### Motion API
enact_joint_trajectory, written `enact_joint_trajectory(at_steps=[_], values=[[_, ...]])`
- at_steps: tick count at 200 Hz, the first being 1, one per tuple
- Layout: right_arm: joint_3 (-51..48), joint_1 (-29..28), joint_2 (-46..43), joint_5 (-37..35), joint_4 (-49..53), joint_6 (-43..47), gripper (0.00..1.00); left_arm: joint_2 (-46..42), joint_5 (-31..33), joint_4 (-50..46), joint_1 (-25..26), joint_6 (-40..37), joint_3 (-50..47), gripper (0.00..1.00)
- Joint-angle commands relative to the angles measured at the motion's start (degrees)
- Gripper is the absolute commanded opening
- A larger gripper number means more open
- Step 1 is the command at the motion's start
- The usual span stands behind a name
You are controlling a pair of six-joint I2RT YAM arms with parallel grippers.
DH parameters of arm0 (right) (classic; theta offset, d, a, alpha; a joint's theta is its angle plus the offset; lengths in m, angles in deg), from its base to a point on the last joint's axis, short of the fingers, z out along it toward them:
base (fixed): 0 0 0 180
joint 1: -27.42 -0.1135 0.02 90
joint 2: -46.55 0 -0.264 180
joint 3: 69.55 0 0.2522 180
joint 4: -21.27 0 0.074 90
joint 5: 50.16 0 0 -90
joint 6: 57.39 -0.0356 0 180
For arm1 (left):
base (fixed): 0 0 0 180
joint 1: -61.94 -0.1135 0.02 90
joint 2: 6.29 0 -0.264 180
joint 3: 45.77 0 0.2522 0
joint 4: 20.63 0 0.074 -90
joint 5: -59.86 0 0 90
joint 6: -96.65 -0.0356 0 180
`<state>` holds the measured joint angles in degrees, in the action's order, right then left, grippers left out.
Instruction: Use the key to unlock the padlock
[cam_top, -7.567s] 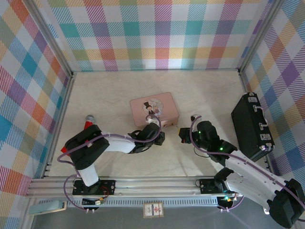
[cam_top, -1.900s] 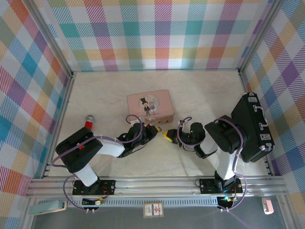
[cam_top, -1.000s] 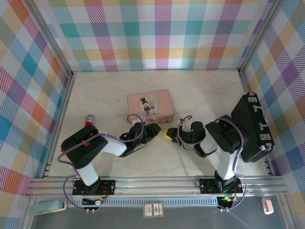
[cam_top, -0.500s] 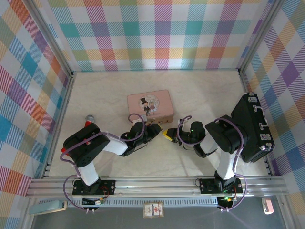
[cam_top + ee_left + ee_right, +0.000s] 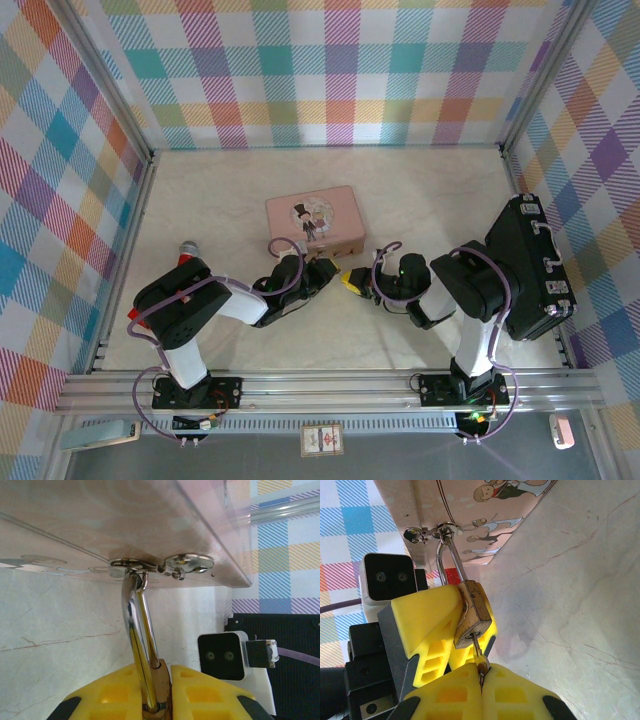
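From where I stand everything happens at the near face of the pink tin (image 5: 312, 217), which sits about mid-bench. The padlock (image 5: 472, 615) hangs from the small latch (image 5: 442, 530) on that near face. Its silvery shackle is threaded through the latch loop and its brass body slants down and away from the tin.

The left hand (image 5: 159, 690) comes in from the tin's near-left. Its yellow fingers are pressed in on either side of the brass body, so it looks clamped on the lock and holds it off the bench. The right hand (image 5: 481, 680) faces it from the tin's near-right, with its fingers squeezed together on the bow of the key (image 5: 478, 655). The thin shank runs straight up from that grip into the bottom of the lock body, below the tin's latch. I can't tell how deep it sits.

I judge the key to be in the keyhole and the lock braced, so the step in hand is the turn itself. The shackle looks closed at both legs, though the far leg is partly hidden by the yellow finger.

The next move calls for the right hand to roll about the line of the shank without pulling the key out or bending it. Meanwhile the left hand has to keep the body from twisting along with it. If the shackle springs free, the body can then be drawn away from the latch.
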<state>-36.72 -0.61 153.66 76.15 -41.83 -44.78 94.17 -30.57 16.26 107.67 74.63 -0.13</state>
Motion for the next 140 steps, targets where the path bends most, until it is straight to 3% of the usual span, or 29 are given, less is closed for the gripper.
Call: enact_joint_trajectory(at_steps=[1,140], values=[[2.4,0.5,-0.1,0.6,-3.7,-1.3,0.0,0.2,-2.5,6.3,-0.2,1.0,0.0,0.1],[5.0,0.3,-0.3,0.9,-3.2,-1.5,0.0,-0.5,-3.7,8.1,0.8,0.8,0.8,0.08]])
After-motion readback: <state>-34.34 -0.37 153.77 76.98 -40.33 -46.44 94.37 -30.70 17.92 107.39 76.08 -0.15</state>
